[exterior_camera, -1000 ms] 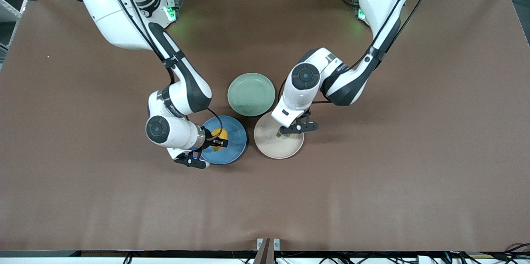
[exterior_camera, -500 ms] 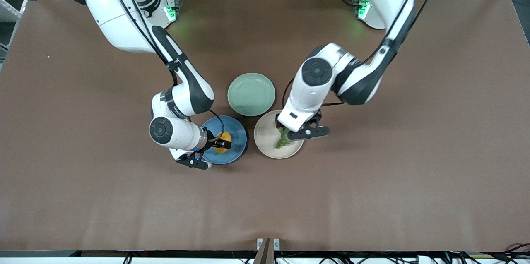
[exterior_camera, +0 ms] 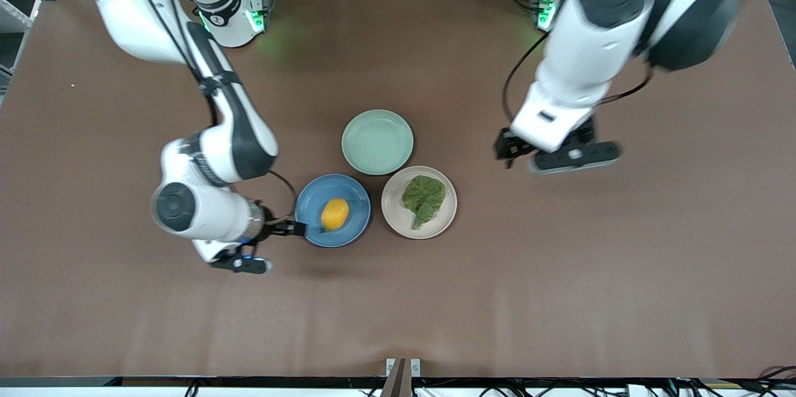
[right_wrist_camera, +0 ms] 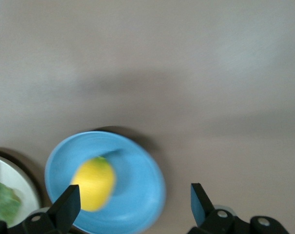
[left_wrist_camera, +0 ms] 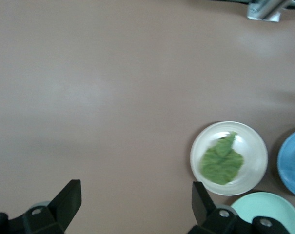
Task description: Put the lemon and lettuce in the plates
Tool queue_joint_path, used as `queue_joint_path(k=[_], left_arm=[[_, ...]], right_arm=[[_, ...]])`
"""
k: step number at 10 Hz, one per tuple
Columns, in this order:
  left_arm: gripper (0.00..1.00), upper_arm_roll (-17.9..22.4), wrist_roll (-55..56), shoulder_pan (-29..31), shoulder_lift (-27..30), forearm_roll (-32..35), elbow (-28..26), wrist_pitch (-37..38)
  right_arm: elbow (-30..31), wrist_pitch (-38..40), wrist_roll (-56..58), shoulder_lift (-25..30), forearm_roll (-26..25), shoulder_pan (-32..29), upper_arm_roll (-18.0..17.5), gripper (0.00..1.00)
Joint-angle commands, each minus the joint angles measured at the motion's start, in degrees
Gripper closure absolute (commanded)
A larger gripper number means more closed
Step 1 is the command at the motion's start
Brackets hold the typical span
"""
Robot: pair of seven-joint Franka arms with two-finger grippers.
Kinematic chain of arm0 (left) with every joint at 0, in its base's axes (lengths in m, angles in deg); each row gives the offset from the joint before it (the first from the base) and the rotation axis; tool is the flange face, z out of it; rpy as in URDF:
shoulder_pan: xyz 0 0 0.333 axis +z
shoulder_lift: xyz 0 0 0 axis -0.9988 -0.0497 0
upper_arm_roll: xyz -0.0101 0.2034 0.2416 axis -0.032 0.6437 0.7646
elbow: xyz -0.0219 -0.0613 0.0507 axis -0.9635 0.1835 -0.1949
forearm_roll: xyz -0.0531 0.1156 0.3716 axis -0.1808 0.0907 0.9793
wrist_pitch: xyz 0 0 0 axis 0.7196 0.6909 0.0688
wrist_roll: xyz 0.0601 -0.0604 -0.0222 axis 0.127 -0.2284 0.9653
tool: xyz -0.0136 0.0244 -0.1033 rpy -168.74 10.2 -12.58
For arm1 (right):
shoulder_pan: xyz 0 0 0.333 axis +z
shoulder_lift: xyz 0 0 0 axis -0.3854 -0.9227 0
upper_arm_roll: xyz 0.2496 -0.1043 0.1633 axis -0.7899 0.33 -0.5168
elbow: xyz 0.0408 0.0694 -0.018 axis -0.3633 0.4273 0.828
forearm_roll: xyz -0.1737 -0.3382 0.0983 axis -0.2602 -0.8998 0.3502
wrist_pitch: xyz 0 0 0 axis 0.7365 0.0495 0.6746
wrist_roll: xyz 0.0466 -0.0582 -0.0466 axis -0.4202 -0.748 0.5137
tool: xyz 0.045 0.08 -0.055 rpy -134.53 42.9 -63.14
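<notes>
The lemon [exterior_camera: 334,214] lies in the blue plate [exterior_camera: 356,196]. The lettuce [exterior_camera: 424,196] lies flat in the beige-pink plate [exterior_camera: 395,215] beside it. My right gripper [exterior_camera: 296,229] is open and empty at the blue plate's rim, on the side toward the right arm's end. In the right wrist view [right_wrist_camera: 133,204] the lemon [right_wrist_camera: 93,183] and blue plate [right_wrist_camera: 140,187] show between its fingers. My left gripper [exterior_camera: 515,150] is open and empty, raised high over bare table toward the left arm's end. The left wrist view [left_wrist_camera: 135,207] shows the lettuce [left_wrist_camera: 222,162] in its plate [left_wrist_camera: 252,144] off to one side.
An empty pale green plate [exterior_camera: 377,141] sits farther from the front camera, close to both other plates; it also shows in the left wrist view [left_wrist_camera: 266,210]. Brown table all around.
Both grippers let go and pulled away. The left arm rose and swung toward its end, leaving the lettuce uncovered. The right gripper backed off the blue plate, leaving the lemon.
</notes>
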Motion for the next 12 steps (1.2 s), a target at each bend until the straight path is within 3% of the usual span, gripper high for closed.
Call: queue_joint_path(k=[1,2,3,6,9,12], left_arm=[[0.0,-0.27,-5.59,5.21,5.33,-2.44,-2.08,4.06],[0.0,-0.7,-9.7,8.54,6.22,-4.37,-2.08,5.3],[0.0,-0.45,-13.92,9.87,8.23,-4.65,-2.25,6.01],[0.0,3.58,-20.78,9.01,11.49,-4.65,-2.6,9.7],[0.0,6.49,-23.54,8.75,12.03,-4.66,-2.86,11.64],[0.0,7.2,-23.63,8.22,12.47,-4.22,-3.92,11.73]], right_arm=[[-1.53,9.14,7.91,6.76,-0.96,-6.85,0.71,0.0],[-1.7,13.97,11.15,9.32,-2.09,-8.72,1.06,0.0],[-1.97,17.06,15.71,12.65,-5.06,-8.39,3.94,0.0],[-1.79,28.2,21.56,21.72,-6.31,-8.82,6.42,0.0],[-1.27,30.18,21.64,28.04,-6.67,-8.73,8.0,0.0],[-0.3,29.92,21.38,27.8,-5.97,-8.56,8.1,0.0]])
